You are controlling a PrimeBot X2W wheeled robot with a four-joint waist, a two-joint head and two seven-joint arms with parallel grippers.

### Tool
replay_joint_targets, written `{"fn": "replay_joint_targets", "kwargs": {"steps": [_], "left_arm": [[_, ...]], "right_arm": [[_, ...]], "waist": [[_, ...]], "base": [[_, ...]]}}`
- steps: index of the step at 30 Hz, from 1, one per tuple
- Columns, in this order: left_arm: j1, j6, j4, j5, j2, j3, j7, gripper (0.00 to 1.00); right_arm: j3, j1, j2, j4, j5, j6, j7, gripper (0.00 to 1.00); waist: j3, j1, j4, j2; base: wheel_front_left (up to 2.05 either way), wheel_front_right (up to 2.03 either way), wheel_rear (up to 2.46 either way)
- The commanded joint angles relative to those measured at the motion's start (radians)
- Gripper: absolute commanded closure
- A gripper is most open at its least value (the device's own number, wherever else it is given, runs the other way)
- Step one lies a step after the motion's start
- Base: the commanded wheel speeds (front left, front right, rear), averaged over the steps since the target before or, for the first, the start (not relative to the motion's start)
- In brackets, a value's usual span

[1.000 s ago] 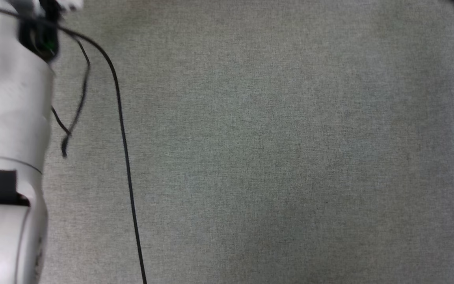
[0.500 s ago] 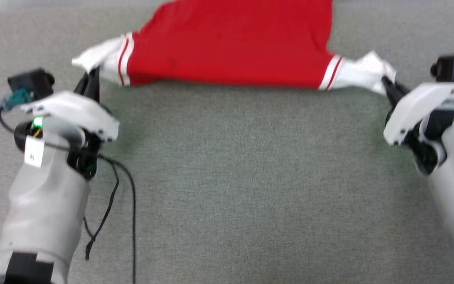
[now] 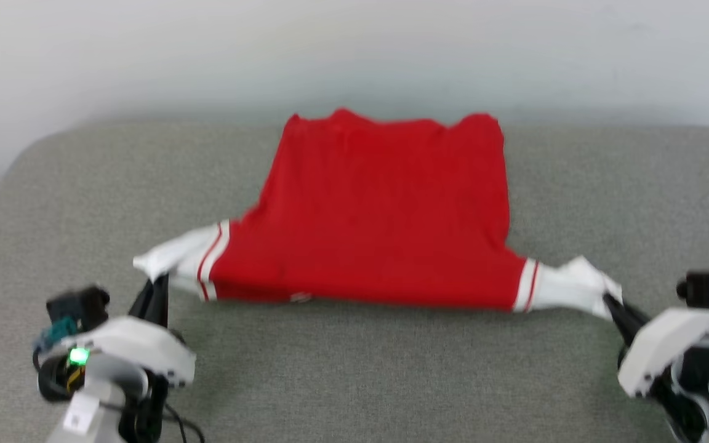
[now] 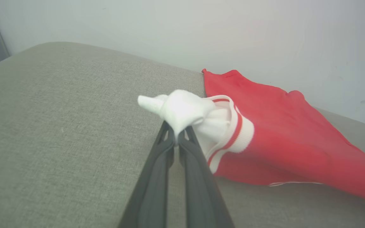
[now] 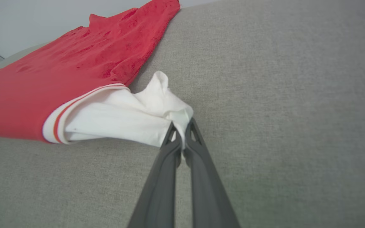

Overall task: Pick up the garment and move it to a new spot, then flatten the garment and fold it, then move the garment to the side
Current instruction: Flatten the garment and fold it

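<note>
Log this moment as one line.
left gripper: shut on garment | right gripper: shut on garment | garment: spread on grey cushion

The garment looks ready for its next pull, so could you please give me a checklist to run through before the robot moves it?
1. Left pincer shut on the left white end of the garment: ok.
2. Right pincer shut on the right white end: ok.
3. Near edge drawn roughly straight between the two pincers: ok.
4. Garment lying flat on the grey cushion: not ok, both white ends are bunched.
5. Far edge apart from the wall: cannot tell.
</note>
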Motion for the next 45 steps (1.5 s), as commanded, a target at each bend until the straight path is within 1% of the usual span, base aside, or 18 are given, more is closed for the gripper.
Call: {"fn": "replay_joint_targets", "kwargs": {"steps": [1, 2, 4, 5, 8, 14, 17, 20, 23, 27, 28, 29, 30, 34, 35, 37, 41, 45], "left_arm": [[0.015, 0.011, -0.007, -0.003, 0.015, 0.01, -0.002, 1.0], [0.107, 0.054, -0.096, -0.007, 0.023, 0.017, 0.013, 1.0], [0.195, 0.099, -0.191, -0.007, 0.032, 0.025, 0.032, 1.0], [0.195, 0.099, -0.191, -0.007, 0.032, 0.025, 0.032, 1.0], [0.326, 0.168, -0.339, -0.006, 0.043, 0.031, 0.067, 1.0], [0.533, 0.258, -0.541, -0.003, 0.053, 0.016, 0.135, 1.0], [0.603, 0.285, -0.591, -0.007, 0.057, 0.012, 0.152, 1.0], [0.644, 0.293, -0.617, -0.004, 0.057, -0.002, 0.167, 1.0], [0.65, 0.29, -0.623, -0.007, 0.05, -0.018, 0.175, 1.0], [0.623, 0.275, -0.619, 0.003, 0.049, -0.034, 0.174, 1.0], [0.615, 0.272, -0.618, 0.006, 0.051, -0.038, 0.172, 1.0], [0.607, 0.269, -0.618, 0.011, 0.053, -0.042, 0.169, 1.0], [0.6, 0.266, -0.617, 0.013, 0.051, -0.047, 0.169, 1.0], [0.569, 0.257, -0.624, 0.029, 0.046, -0.062, 0.16, 1.0], [0.55, 0.254, -0.632, 0.041, 0.045, -0.072, 0.157, 1.0], [0.531, 0.253, -0.644, 0.048, 0.042, -0.078, 0.155, 1.0], [0.486, 0.245, -0.67, 0.063, 0.032, -0.097, 0.147, 1.0], [0.427, 0.233, -0.685, 0.08, 0.013, -0.116, 0.13, 1.0]], "right_arm": [[-0.012, 0.02, -0.011, -0.001, -0.006, -0.002, 0.0, 1.0], [-0.049, 0.099, 0.0, -0.04, -0.018, -0.003, 0.029, 1.0], [-0.085, 0.169, 0.012, -0.085, -0.038, -0.003, 0.06, 1.0], [-0.085, 0.169, 0.012, -0.085, -0.038, -0.003, 0.06, 1.0], [-0.143, 0.274, 0.035, -0.164, -0.071, -0.003, 0.11, 1.0], [-0.263, 0.476, 0.106, -0.333, -0.147, -0.002, 0.211, 1.0], [-0.315, 0.561, 0.148, -0.402, -0.186, -0.002, 0.258, 1.0], [-0.343, 0.618, 0.182, -0.455, -0.231, -0.002, 0.297, 1.0], [-0.351, 0.651, 0.213, -0.495, -0.268, -0.002, 0.316, 1.0], [-0.34, 0.65, 0.222, -0.514, -0.295, -0.002, 0.333, 1.0], [-0.337, 0.64, 0.214, -0.519, -0.304, -0.002, 0.328, 0.9], [-0.334, 0.625, 0.21, -0.523, -0.301, -0.002, 0.319, 0.52], [-0.331, 0.611, 0.204, -0.527, -0.302, -0.002, 0.308, 0.0], [-0.356, 0.535, 0.19, -0.529, -0.303, -0.002, 0.221, 0.0], [-0.376, 0.449, 0.176, -0.492, -0.315, -0.002, 0.163, 0.0], [-0.381, 0.369, 0.172, -0.454, -0.302, -0.002, 0.135, 0.0], [-0.363, 0.194, 0.129, -0.345, -0.301, -0.002, 0.114, 0.0], [-0.319, 0.003, 0.085, -0.214, -0.28, -0.002, 0.158, 0.0]], "waist": [[-0.039, 0.0004, 0.005, -0.0001], [-0.063, 0.0004, 0.006, -0.0001], [-0.08, 0.0004, 0.008, -0.0001], [-0.08, 0.0004, 0.008, -0.0001], [-0.096, 0.0004, 0.012, -0.0001], [-0.109, 0.0004, 0.035, -0.0001], [-0.113, 0.0004, 0.046, -0.0001], [-0.113, 0.0004, 0.054, -0.0001], [-0.111, 0.0004, 0.057, -0.0001], [-0.102, 0.0004, 0.057, -0.0001], [-0.099, 0.0004, 0.058, -0.0001], [-0.097, 0.0004, 0.058, -0.0001], [-0.095, 0.0004, 0.06, -0.0001], [-0.082, 0.0004, 0.073, -0.0001], [-0.067, 0.0004, 0.085, -0.0001], [-0.041, 0.0004, 0.094, -0.0001], [0.032, 0.0004, 0.12, -0.0001], [0.113, 0.0004, 0.153, -0.0001]], "base": [[0.0, 0.0, 0.0], [0.0, 0.0, 0.0], [0.0, 0.0, 0.0], [0.0, 0.0, 0.0], [0.0, 0.0, 0.0], [0.0, 0.0, 0.0], [0.0, 0.0, 0.0], [0.0, 0.0, 0.0], [0.0, 0.0, 0.0], [0.0, 0.0, 0.0], [0.0, 0.0, 0.0], [0.0, 0.0, 0.0], [0.0, 0.0, 0.0], [0.0, 0.0, 0.0], [0.0, 0.0, 0.0], [0.0, 0.0, 0.0], [0.0, 0.0, 0.0], [0.0, 0.0, 0.0]]}}
